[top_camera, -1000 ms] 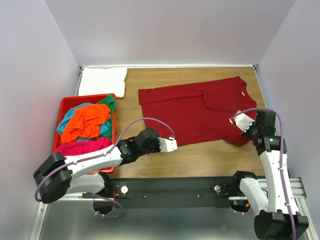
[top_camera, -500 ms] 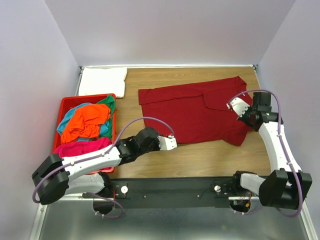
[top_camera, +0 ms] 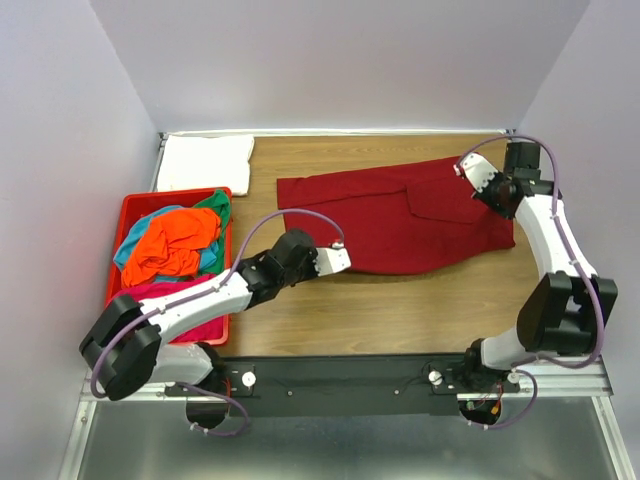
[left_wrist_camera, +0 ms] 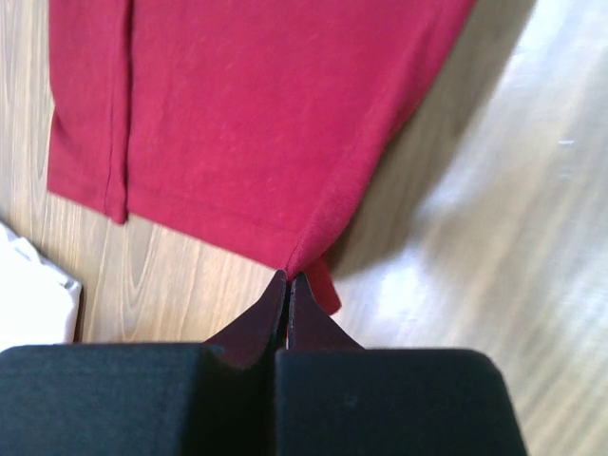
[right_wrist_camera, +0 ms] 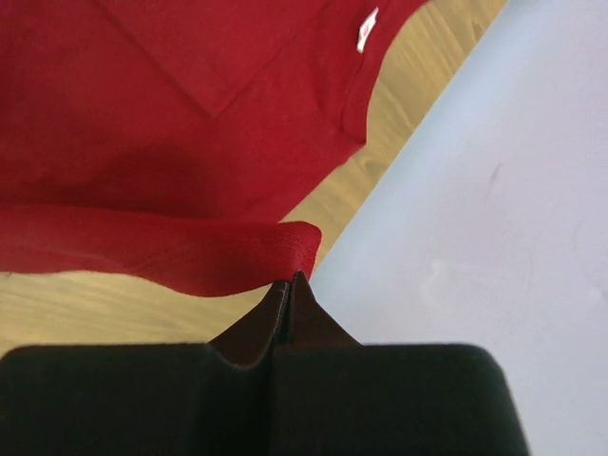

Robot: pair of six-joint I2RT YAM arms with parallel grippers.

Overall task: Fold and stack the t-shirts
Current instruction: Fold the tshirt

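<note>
A dark red t-shirt (top_camera: 400,215) lies spread across the middle of the wooden table. My left gripper (top_camera: 345,258) is shut on its near left hem corner, seen pinched between the fingertips in the left wrist view (left_wrist_camera: 287,275). My right gripper (top_camera: 468,166) is shut on the shirt's right edge and holds it lifted over the shirt near the far right; the right wrist view shows the folded red edge (right_wrist_camera: 190,252) at the shut tips. A folded white t-shirt (top_camera: 206,162) lies at the far left. Orange (top_camera: 172,243), teal, green and magenta pink (top_camera: 165,293) shirts are piled in the bin.
A red plastic bin (top_camera: 128,215) stands at the table's left side. Pale walls close in the left, back and right sides; the right wall (right_wrist_camera: 513,171) is close beside my right gripper. Bare wood (top_camera: 400,300) lies in front of the red shirt.
My right gripper has swung from the near right to the far right, carrying the shirt's right edge up and over. My left gripper has shifted slightly forward with the hem corner.
</note>
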